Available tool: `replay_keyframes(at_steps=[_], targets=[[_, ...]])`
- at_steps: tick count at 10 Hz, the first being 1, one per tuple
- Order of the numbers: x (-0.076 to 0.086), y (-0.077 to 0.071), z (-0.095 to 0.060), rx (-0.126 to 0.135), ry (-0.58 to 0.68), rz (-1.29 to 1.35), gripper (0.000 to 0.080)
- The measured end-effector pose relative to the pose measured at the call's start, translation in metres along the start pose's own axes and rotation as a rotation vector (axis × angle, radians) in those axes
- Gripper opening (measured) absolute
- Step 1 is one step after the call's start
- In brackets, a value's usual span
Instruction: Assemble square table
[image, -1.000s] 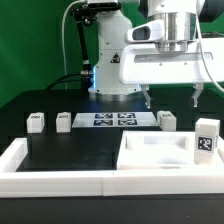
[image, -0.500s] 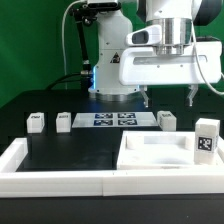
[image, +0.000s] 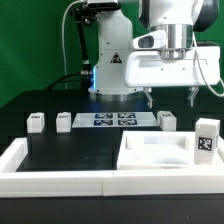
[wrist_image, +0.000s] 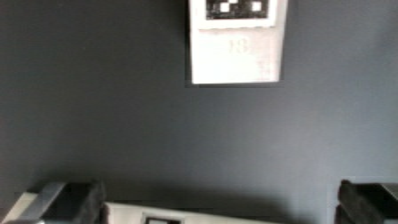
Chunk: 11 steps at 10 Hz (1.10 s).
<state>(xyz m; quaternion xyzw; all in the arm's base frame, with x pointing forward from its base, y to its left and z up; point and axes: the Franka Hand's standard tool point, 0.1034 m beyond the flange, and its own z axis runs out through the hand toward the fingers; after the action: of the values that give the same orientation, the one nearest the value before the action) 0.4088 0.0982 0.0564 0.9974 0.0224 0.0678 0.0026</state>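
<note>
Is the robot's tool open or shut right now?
Open. The tool has its fingers spread wide apart, nothing between them.

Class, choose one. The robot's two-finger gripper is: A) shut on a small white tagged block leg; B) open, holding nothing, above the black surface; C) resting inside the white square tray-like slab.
B: the two-finger gripper hangs wide open and empty above the black surface.

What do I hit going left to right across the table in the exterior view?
leftmost leg -> second leg -> marker board -> third leg -> fourth leg, nearer the camera. Left out: square tabletop and open tool, which both span the third leg's position.
</note>
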Motion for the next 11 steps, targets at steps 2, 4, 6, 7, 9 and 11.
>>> replay_keyframes(at_steps=[2, 4, 6, 7, 9, 11], targets=[[-0.002, -0.001, 0.001, 0.002, -0.025, 0.000, 0.0649], [-0.007, -0.005, 0.004, 0.017, -0.156, 0.008, 0.0649], [-0.010, -0.009, 0.004, 0.028, -0.284, 0.015, 0.0649], [-0.011, -0.008, 0.006, 0.029, -0.326, 0.020, 0.0649], [-0.016, 0.005, 0.009, 0.004, -0.491, 0.014, 0.0649], [-0.020, 0.018, 0.013, -0.017, -0.604, 0.036, 0.0649]])
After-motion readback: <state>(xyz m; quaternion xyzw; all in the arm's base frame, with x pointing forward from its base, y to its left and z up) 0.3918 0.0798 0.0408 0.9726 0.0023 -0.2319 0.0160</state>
